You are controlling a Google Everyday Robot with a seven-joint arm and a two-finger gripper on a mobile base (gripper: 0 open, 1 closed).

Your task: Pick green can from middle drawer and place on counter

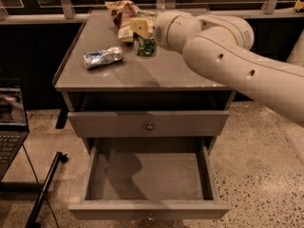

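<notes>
The green can [145,47] is held upright over the back middle of the counter [137,75], its base above the surface. My gripper [141,28] reaches in from the right and is shut on the can's upper part, with the big white arm [228,56] behind it. The middle drawer [149,209] is pulled open below, and its grey floor is bare.
A crumpled silver-blue foil packet [103,57] lies on the counter's left. A brown snack bag [121,14] lies at the back, just left of the can. A closed drawer front with a knob [149,125] sits above the open drawer. A laptop [9,122] and a black pole [45,189] are at the left.
</notes>
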